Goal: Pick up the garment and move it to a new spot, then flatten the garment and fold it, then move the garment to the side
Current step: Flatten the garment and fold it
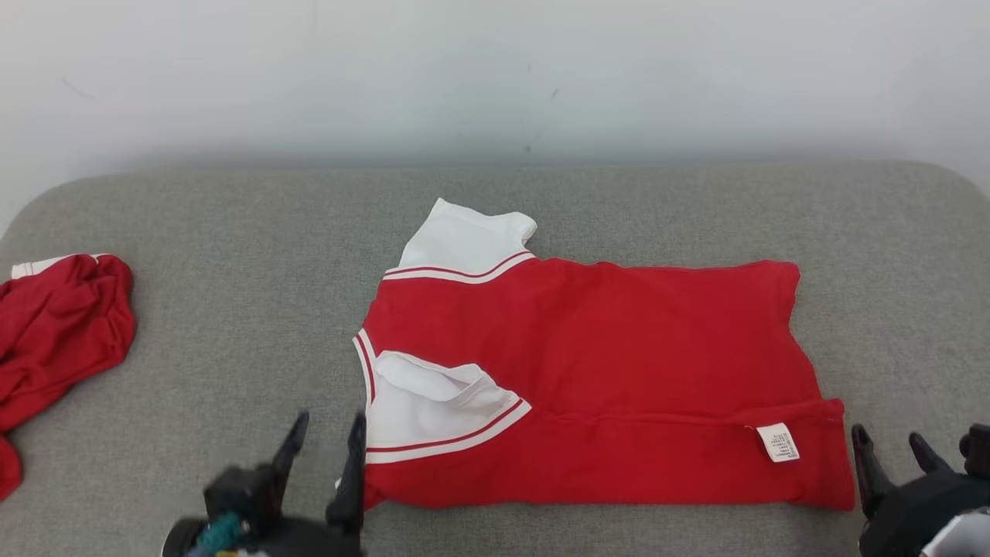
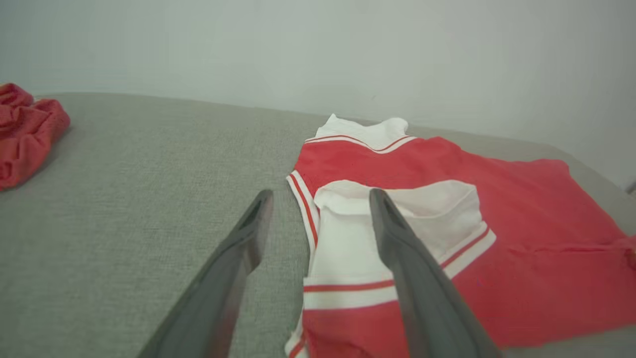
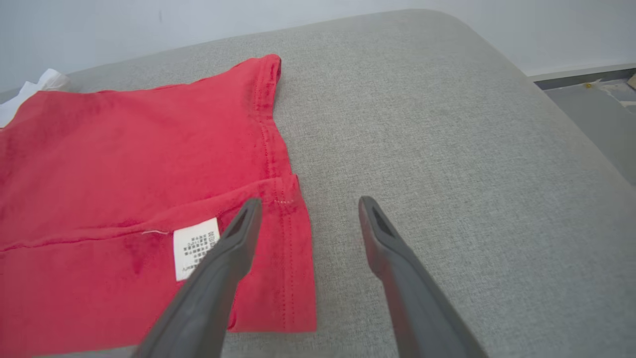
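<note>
The shirt (image 1: 603,348) lies flat on the grey tabletop (image 1: 193,325), from the middle over to the right. Its neck end points left and its hem points right. The near side is folded over, so a white label (image 1: 777,442) shows near the right corner. One white sleeve (image 1: 441,410) lies on top at the near left. The other sleeve (image 1: 464,240) sticks out on the far side.

My left jaws are wide open and hold nothing. They sit at the near left corner, with one finger over the sleeve. My right jaws are wide open and empty too. They sit at the near right corner, with one finger over the hem.

I think the shirt is light, thin and floppy. It will sag and crease if I lift it at only one spot. I would pinch both near corners and catch both layers, so the fold does not fall open.

The wall is close behind the far side. The tabletop stays flat on the right, and there is bare room there. On the left there is open room, until the other red cloth (image 1: 54,325) at the left edge.
</note>
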